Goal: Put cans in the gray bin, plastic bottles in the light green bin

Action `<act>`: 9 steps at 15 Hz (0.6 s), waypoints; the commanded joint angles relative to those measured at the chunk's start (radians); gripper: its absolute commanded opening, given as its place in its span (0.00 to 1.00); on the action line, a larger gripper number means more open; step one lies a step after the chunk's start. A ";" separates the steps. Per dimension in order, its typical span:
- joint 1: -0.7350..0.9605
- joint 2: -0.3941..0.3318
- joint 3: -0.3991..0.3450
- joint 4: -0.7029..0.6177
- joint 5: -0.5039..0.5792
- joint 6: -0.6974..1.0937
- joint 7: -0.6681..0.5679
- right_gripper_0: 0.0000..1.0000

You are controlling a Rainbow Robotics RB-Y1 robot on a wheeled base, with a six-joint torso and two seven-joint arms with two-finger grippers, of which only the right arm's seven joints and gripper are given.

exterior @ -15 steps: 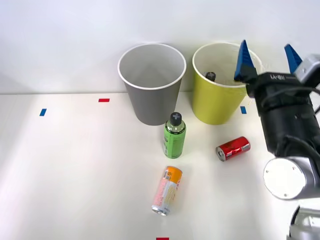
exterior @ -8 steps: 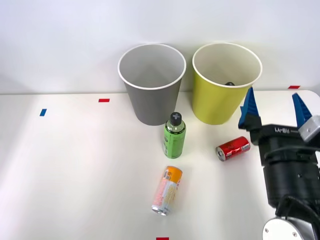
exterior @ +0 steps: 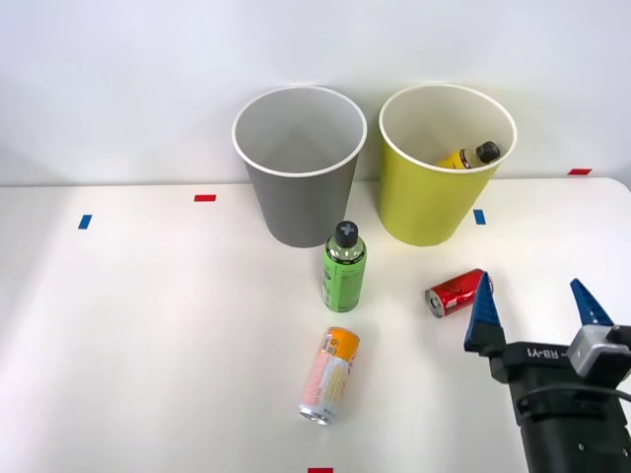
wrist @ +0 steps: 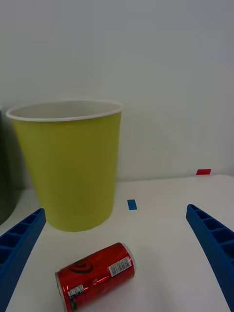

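Wrist view, red can (wrist: pixel 95 276), barcode label

front view: high above the arms, facing forward and down across the white table (exterior: pixel 148 325), taking in both bins, the bottles and cans, and the right gripper (exterior: pixel 537 313) at the near right. right wrist view: at about bin-rim height above the tabletop, facing level toward the wall, near the red can (wrist: pixel 95 277) and the light green bin (wrist: pixel 73 165). shared: red can (exterior: pixel 459 292), light green bin (exterior: pixel 426 202), blue tape mark (wrist: pixel 131 204) (exterior: pixel 479 217).
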 commanded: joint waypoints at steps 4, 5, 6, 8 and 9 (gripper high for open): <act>0.106 -0.033 0.007 0.000 0.104 -0.008 -0.003 1.00; 0.106 -0.059 -0.002 0.000 0.107 -0.008 -0.009 1.00; 0.106 -0.079 -0.008 0.000 0.107 -0.008 -0.010 1.00; 0.108 -0.105 -0.016 0.000 0.102 -0.008 -0.016 1.00; 0.112 -0.105 -0.017 0.000 0.101 -0.008 -0.018 1.00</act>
